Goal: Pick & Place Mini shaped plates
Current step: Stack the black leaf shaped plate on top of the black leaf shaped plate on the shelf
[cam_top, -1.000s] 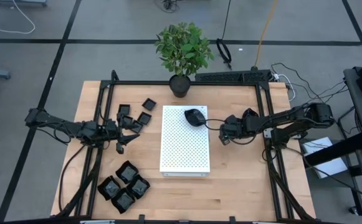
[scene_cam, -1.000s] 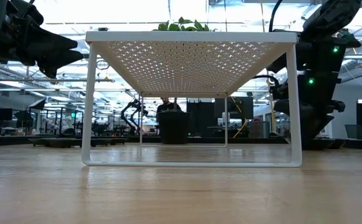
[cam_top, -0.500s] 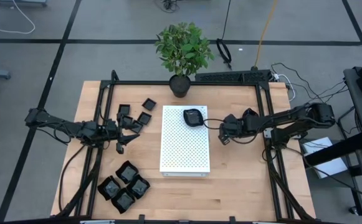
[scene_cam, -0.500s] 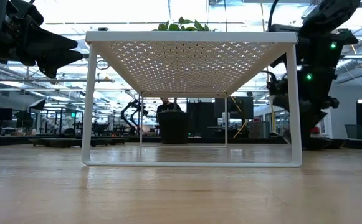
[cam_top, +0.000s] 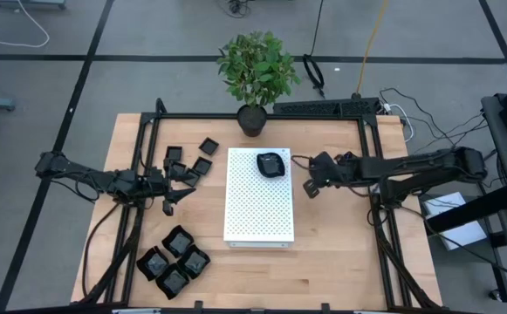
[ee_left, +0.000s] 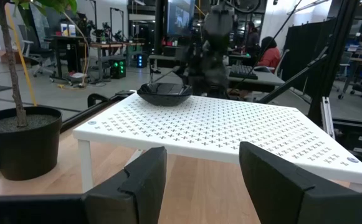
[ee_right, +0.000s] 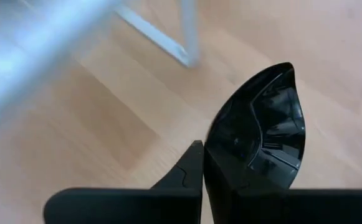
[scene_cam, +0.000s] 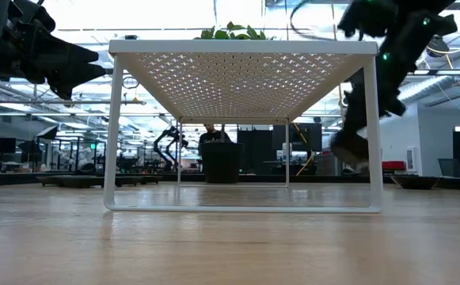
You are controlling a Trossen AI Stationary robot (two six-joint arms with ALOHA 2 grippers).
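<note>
A rounded glossy black plate (cam_top: 271, 163) sits on its base near the far end of the white perforated board (cam_top: 258, 209); the left wrist view shows this plate (ee_left: 165, 93) too. Small square plates (cam_top: 202, 165) lie on the table left of the board. Larger wavy-edged plates (cam_top: 174, 259) are clustered near the table's near-left corner. My right gripper (cam_top: 309, 187) is shut, tipped down beside the board's right edge, and holds a black plate. My left gripper (cam_top: 181, 187) waits open by the small squares, pointing at the board (ee_left: 199, 180).
A black pot with a green plant (cam_top: 253, 118) stands at the table's far edge behind the board. The board stands on thin white legs (scene_cam: 112, 127), with open space beneath. Bare wood lies to the board's right and near side. A person sits in the room beyond (ee_left: 269, 53).
My right arm has stretched out and its gripper has risen from the table beside the board's right edge, moving fast enough to blur. The rounded plate stays on the board.
</note>
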